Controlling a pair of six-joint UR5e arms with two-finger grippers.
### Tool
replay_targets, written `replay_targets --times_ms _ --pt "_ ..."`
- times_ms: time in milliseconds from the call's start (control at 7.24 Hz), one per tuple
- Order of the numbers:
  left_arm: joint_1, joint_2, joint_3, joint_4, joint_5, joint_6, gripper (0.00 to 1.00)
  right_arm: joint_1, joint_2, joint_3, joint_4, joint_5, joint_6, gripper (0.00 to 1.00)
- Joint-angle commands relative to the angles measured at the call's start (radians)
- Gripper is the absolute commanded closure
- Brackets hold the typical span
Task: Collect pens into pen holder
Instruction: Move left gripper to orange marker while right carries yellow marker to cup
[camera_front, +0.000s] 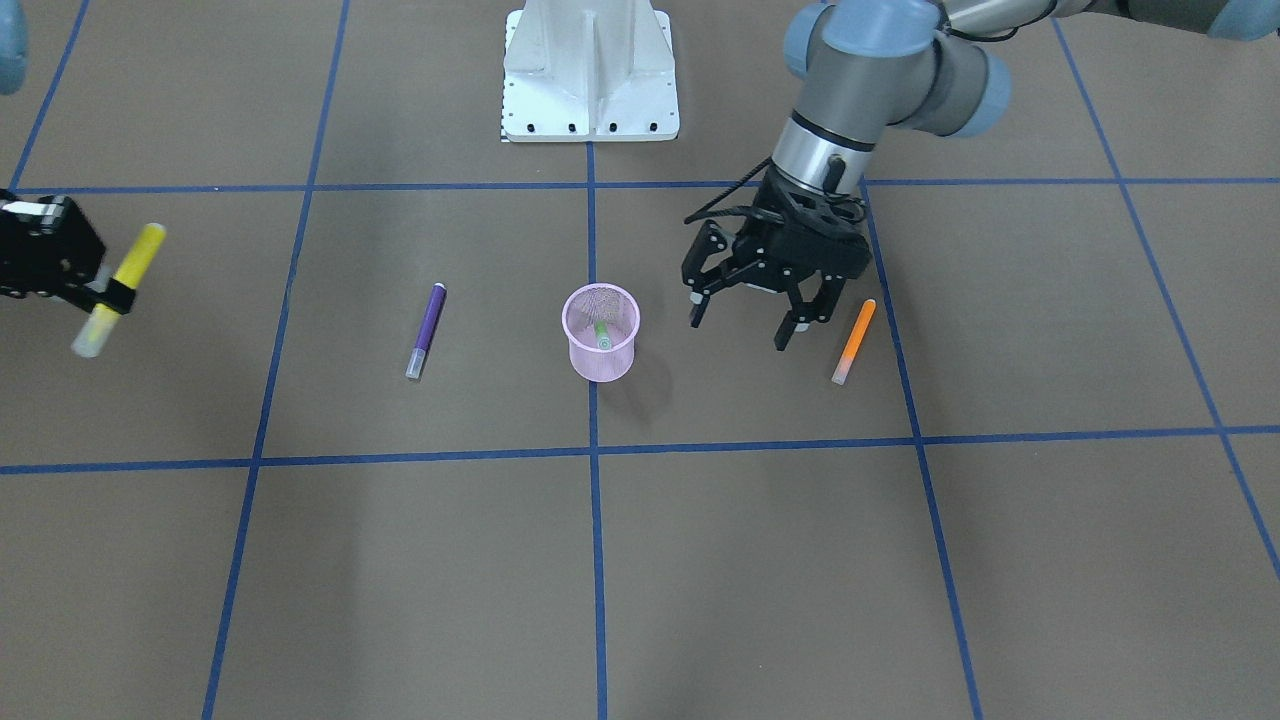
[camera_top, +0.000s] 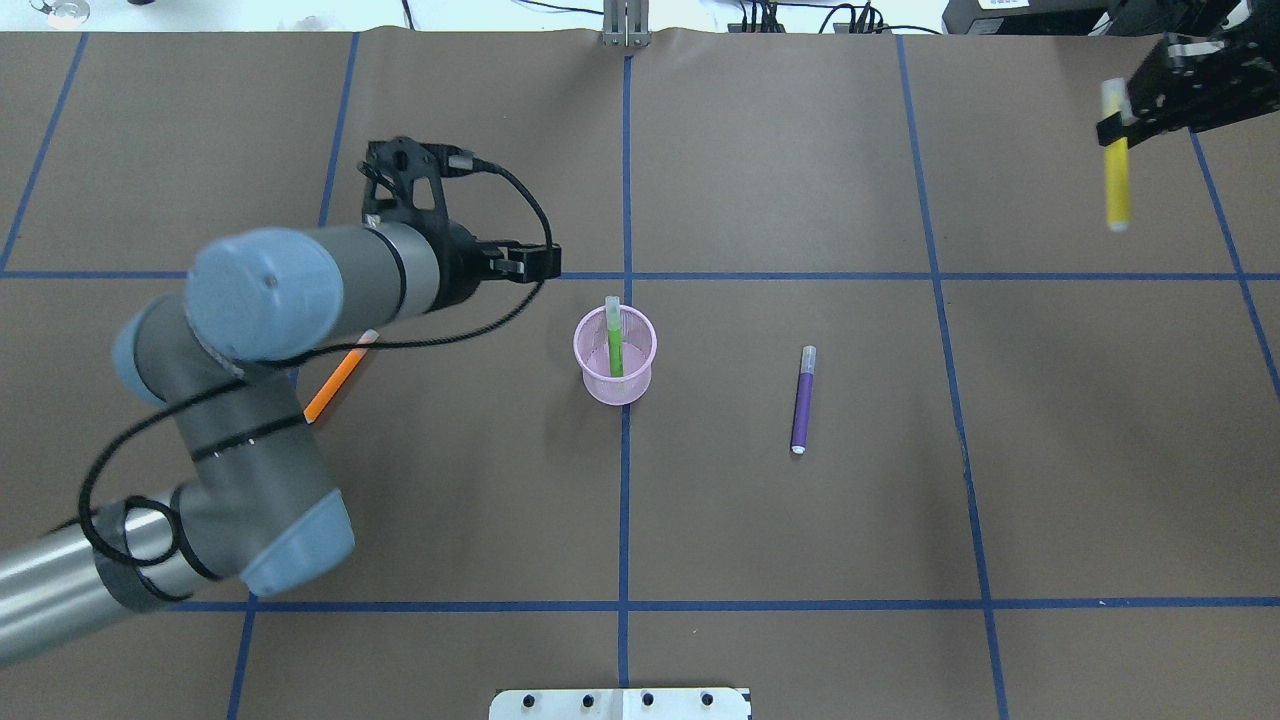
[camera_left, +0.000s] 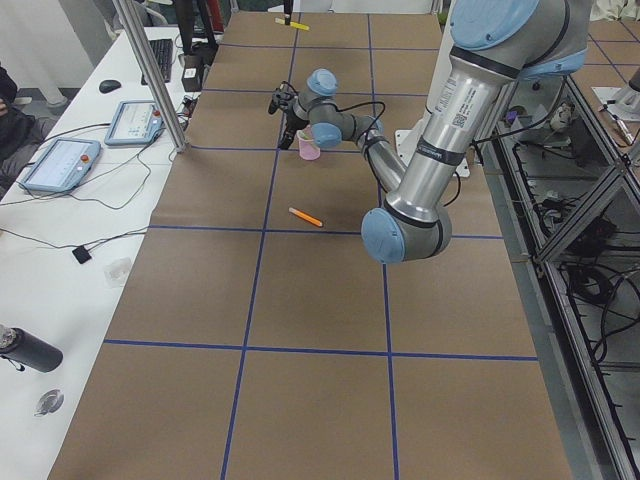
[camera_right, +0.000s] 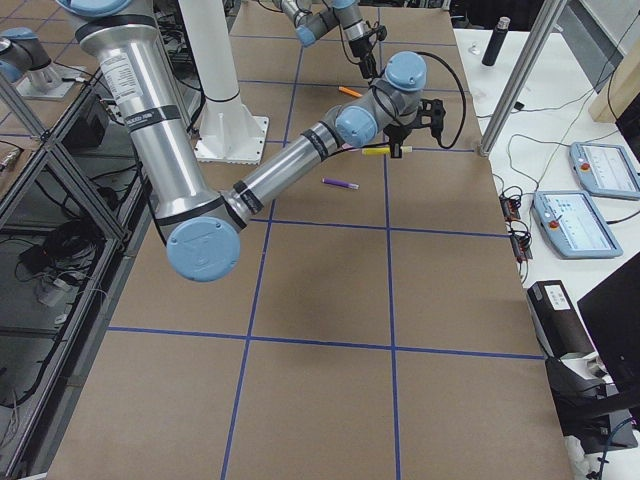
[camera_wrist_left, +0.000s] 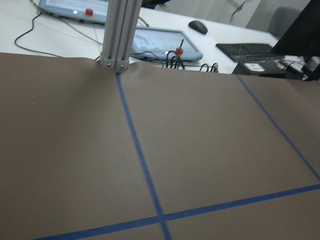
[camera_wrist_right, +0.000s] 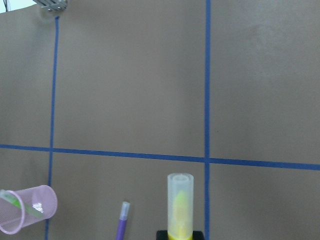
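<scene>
Pink mesh cup, green pen, purple pen, orange pen, yellow pen; brown worktop, blue grid lines.

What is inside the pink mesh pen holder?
One green pen leans inside the pink mesh pen holder, its pale cap end above the rim. Its lower tip is hard to make out through the mesh.

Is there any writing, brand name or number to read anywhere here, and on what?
No text is readable in any view.
Left arm's silver tube: dark print, too small to read.
Right arm's silver tube: dark print, too small to read.
No print shows on purple pen, yellow pen, pen holder.
</scene>
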Motion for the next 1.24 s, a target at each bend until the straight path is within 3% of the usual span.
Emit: replay_targets --times_ms 0,690,966,1104 --pt "-0.113 0.038 0.015 0.102 -0.213 0.176 0.01 -0.199 0.123 0.021 0.001 -0.189 0.244 1.00" --pt "-0.101 0.086 0.125 0.087 -0.212 0.311 0.01 -0.462 0.227 -0.005 0.001 -0.504 0.461 1.00" --pt "-0.101 0.086 0.157 0.070 -0.210 0.314 0.01 -0.513 0.299 -0.078 0.018 -0.634 0.504 1.00" --pt "-0.099 0.086 0.182 0.035 -0.209 0.315 0.01 -0.545 0.304 -0.102 0.079 -0.720 0.504 1.00"
